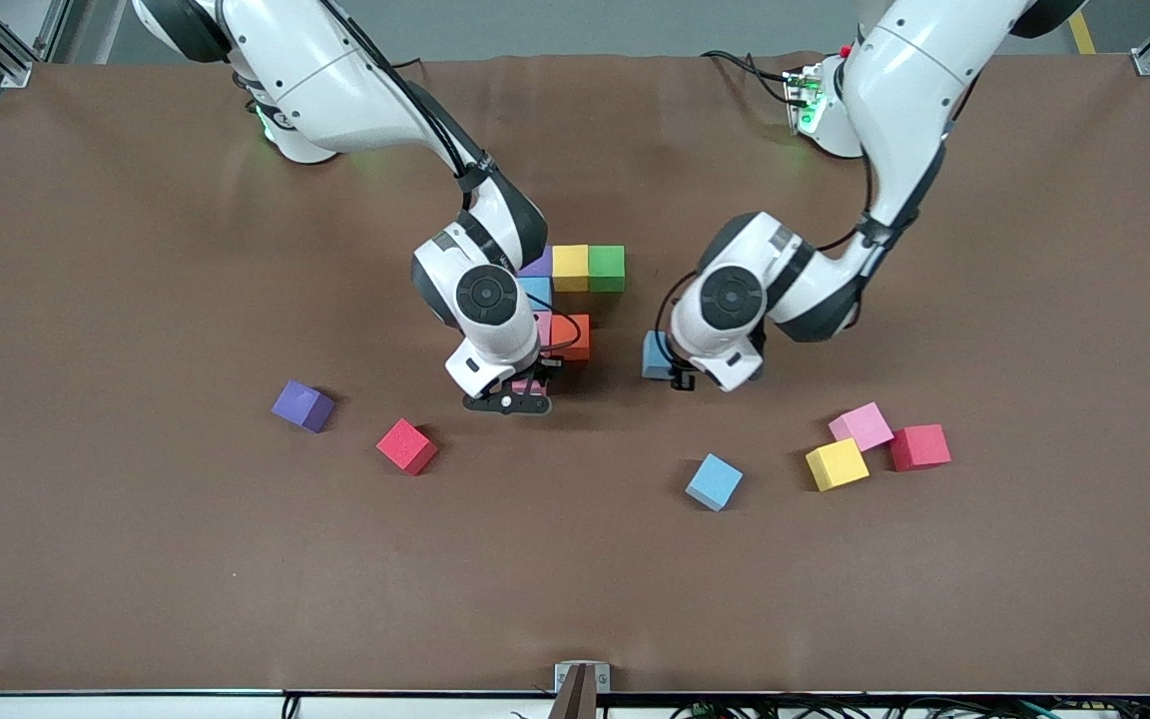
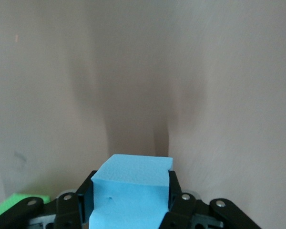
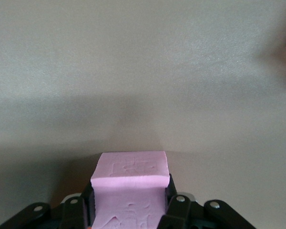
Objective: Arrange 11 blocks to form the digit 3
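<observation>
Left claw [image 2: 131, 200] pinches a light blue block [image 2: 133, 191] between its fingers, low over bare brown surface [image 1: 136, 250] just beside the built cluster, toward the left arm's end. Right claw [image 3: 129, 205] is clamped on a pink block [image 3: 131, 179], at the cluster's edge nearest the front camera. Cluster at mid-surface: yellow block [image 1: 570, 268] and green block [image 1: 606, 268] touching in its farthest row, a purple block [image 1: 538, 264] beside the yellow one, mostly hidden by the right arm; nearer, a blue block [image 1: 536, 292], then an orange block [image 1: 571, 337]. Loose pieces nearer the camera: purple block [image 1: 302, 405] and red cube [image 1: 406, 446] toward the right arm's end, apart from each other; blue block [image 1: 714, 481] alone; pink block [image 1: 862, 426], yellow block [image 1: 837, 464] and red cube [image 1: 919, 446] bunched, touching or nearly so, toward the left arm's end. Wide open surface runs along every edge.
</observation>
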Tool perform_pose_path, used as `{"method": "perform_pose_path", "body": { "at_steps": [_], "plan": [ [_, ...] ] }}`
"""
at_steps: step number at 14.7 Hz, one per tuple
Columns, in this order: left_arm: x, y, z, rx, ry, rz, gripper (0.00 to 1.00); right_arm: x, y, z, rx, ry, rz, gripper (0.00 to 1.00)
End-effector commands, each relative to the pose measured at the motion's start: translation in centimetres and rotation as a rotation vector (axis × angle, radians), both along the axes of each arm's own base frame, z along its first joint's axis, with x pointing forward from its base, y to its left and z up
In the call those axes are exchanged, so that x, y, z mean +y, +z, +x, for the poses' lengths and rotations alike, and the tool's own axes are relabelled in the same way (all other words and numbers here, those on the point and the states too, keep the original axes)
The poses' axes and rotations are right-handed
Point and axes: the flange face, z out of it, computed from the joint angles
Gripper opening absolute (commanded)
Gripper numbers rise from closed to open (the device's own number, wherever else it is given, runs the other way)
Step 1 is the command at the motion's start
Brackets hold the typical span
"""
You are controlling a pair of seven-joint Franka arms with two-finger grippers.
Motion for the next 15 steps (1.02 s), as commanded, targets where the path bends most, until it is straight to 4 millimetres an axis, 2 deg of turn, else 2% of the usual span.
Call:
{"method": "perform_pose_path", "body": {
  "at_steps": [1, 2, 9, 15],
  "plan": [
    [-2.2, -0.4, -0.5, 0.001, 0.020, -0.003, 0.37, -0.1, 0.3, -1.1, 0.008, -0.029, 0.001, 0.08],
    [-3.0, -0.8, -1.3, 0.008, 0.024, 0.004, 0.37, 0.1, 0.3, -1.2, 0.008, -0.027, 0.000, 0.08],
    [-5.6, -1.2, -3.6, 0.012, 0.038, 0.020, 0.37, 0.5, 0.2, -1.7, 0.011, -0.024, -0.003, 0.08],
    [-6.4, -1.5, -3.0, 0.012, 0.058, 0.009, 0.37, 0.4, 0.2, -1.8, 0.025, -0.019, -0.015, 0.08]
  ]
}}
